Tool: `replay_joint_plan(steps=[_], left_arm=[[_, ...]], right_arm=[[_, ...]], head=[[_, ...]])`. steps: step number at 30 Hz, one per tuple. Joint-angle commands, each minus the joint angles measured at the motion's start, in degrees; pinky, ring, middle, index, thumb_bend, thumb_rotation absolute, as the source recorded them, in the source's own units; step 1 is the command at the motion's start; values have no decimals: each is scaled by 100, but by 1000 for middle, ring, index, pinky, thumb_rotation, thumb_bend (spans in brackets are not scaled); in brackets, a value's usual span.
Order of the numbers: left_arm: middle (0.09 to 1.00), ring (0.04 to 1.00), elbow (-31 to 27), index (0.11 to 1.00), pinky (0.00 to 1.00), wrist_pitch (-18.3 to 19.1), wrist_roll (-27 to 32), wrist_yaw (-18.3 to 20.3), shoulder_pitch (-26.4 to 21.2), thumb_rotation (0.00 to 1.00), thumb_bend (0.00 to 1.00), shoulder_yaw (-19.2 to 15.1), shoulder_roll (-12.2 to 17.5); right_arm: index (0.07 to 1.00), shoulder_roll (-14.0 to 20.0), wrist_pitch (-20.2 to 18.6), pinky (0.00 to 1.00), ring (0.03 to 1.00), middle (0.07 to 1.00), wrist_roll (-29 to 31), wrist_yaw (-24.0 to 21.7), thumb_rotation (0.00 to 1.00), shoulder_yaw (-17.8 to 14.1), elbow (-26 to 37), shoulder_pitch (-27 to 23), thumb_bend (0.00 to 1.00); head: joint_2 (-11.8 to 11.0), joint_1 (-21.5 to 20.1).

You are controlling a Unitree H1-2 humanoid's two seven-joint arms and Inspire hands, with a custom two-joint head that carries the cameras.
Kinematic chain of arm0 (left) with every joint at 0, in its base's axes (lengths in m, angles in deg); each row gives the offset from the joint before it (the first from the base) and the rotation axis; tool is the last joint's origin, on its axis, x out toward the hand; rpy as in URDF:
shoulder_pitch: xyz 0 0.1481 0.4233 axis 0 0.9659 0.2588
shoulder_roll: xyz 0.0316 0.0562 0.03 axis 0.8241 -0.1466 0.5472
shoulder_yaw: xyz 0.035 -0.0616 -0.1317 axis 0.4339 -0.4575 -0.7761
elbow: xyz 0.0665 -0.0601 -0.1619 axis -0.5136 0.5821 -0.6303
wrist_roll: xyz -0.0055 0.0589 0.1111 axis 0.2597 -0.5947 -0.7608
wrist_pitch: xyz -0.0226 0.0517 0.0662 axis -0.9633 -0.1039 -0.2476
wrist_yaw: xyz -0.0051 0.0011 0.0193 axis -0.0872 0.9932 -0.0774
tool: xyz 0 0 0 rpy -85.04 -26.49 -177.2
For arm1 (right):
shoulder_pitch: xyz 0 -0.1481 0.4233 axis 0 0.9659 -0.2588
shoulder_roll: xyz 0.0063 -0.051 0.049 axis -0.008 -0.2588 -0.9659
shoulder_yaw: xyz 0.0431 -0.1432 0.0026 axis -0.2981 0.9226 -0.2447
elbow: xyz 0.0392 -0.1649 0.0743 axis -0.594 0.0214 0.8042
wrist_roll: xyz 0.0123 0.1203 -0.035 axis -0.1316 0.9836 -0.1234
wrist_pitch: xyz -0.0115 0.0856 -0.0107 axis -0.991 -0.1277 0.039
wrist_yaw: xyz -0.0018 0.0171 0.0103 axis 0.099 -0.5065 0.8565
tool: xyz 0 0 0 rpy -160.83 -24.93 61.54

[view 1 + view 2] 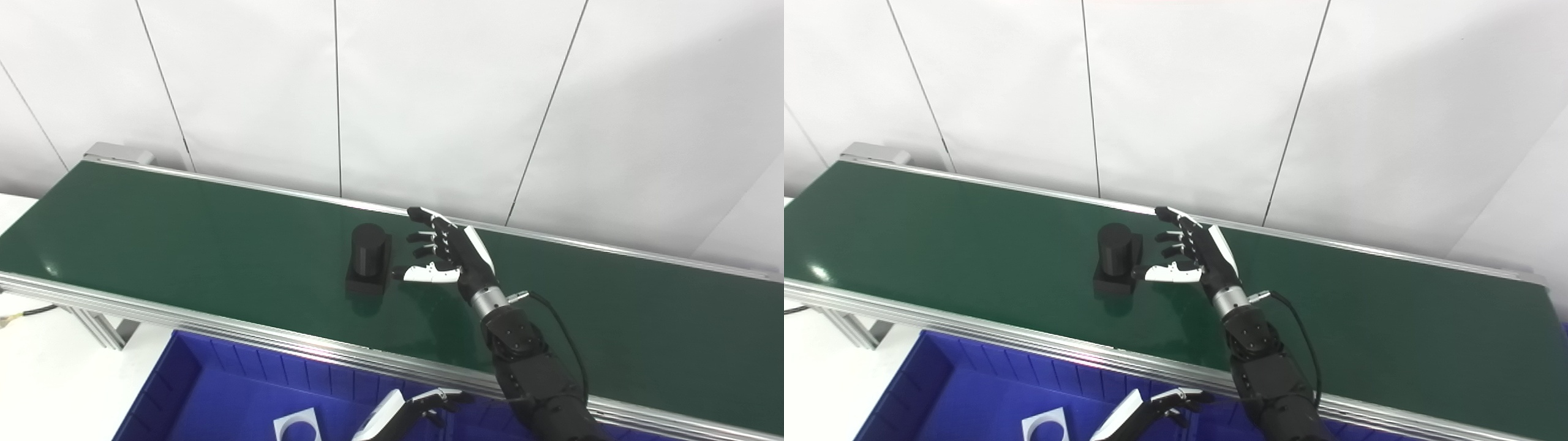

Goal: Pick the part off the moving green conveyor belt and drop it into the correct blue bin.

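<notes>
Beside unlabelled black part (369, 260), right hand (450, 254) spread.

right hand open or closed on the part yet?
Open. The right hand sits beside the black part on the green belt, fingers spread apart toward it, not wrapped around it.

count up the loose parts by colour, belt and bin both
black part on the belt: 1
white part in the bin: 1
total: 2
</notes>
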Motion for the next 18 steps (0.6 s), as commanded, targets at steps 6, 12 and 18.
replay_joint_plan(steps=[6,12,18], left_arm=[[833,784,-223,801,661,-201,-91,-182,23,88,1000,62,-33],[827,778,-284,794,663,-201,-146,-273,65,131,1000,137,-4],[822,771,-360,783,657,-201,-163,-294,108,138,1000,156,3]], right_arm=[[831,-3,223,587,732,874,-73,277,199,55,-124,-413,1000],[824,7,223,579,717,847,-226,562,188,157,-265,-438,1000],[822,28,223,584,717,845,-239,630,164,170,-307,-407,1000]], head=[[-43,-35],[-84,-48],[-21,-51]])
